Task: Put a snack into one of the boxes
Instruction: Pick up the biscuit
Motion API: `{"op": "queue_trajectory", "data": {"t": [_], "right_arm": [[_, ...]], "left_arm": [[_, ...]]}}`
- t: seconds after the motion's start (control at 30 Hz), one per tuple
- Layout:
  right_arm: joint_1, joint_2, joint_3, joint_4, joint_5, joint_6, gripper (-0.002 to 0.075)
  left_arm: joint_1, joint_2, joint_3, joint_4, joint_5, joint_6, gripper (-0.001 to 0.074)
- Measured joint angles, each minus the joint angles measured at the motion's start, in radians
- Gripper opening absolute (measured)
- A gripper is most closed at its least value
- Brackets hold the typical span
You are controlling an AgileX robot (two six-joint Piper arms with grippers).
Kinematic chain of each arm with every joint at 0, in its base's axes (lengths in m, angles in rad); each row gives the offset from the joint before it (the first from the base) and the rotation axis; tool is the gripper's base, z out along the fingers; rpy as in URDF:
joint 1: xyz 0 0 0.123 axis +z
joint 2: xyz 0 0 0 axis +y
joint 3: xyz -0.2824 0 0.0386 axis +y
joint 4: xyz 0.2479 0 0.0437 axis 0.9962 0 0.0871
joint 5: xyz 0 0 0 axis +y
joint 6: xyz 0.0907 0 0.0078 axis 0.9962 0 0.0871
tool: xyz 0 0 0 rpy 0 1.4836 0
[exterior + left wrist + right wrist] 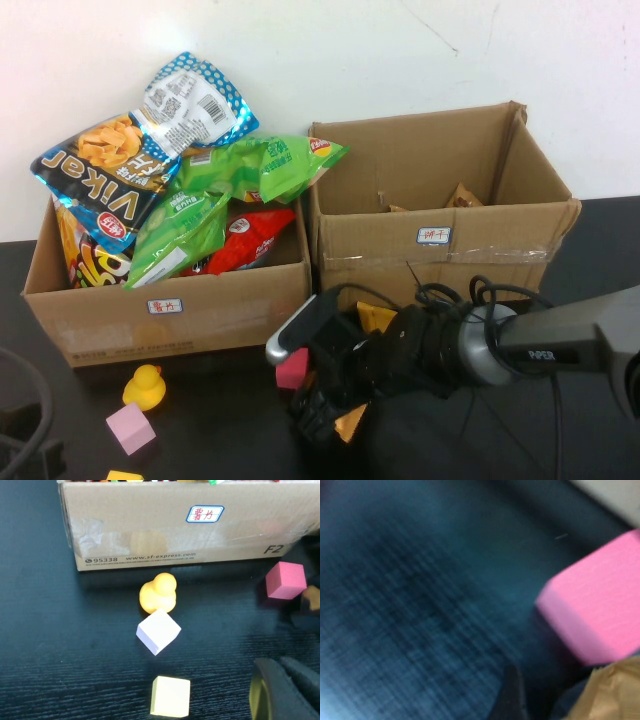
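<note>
My right gripper (325, 415) hangs low over the dark table in front of the two boxes and is shut on a small tan snack packet (348, 424). That packet fills a corner of the right wrist view (612, 692). The left cardboard box (160, 320) is piled with snack bags (200, 200). The right cardboard box (440, 245) holds a few brown packets (465, 197). My left gripper (287, 692) rests at the near left, away from the boxes, with nothing in it.
A pink cube (292, 369) lies right beside my right gripper and shows in the right wrist view (595, 615). A yellow duck (145, 386), a pale cube (130, 428) and a yellow block (171, 696) lie in front of the left box. A yellow piece (376, 317) sits behind the right arm.
</note>
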Motion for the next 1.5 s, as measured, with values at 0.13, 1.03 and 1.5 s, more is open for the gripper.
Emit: {"op": "queue_trajectory", "data": {"t": [0.13, 1.03, 1.5], "right_arm": [[0.0, 0.0, 0.0, 0.0, 0.071, -0.003, 0.0572], [-0.022, -0.053, -0.002, -0.498, 0.173, 0.157, 0.0572], [-0.042, -0.036, -0.006, -0.508, 0.307, 0.218, 0.0258]], "left_arm": [[0.0, 0.0, 0.0, 0.0, 0.0, 0.006, -0.0001], [0.0, 0.0, 0.0, -0.02, 0.0, 0.057, -0.0001], [0.0, 0.0, 0.0, -0.03, 0.0, 0.059, -0.0001]]}}
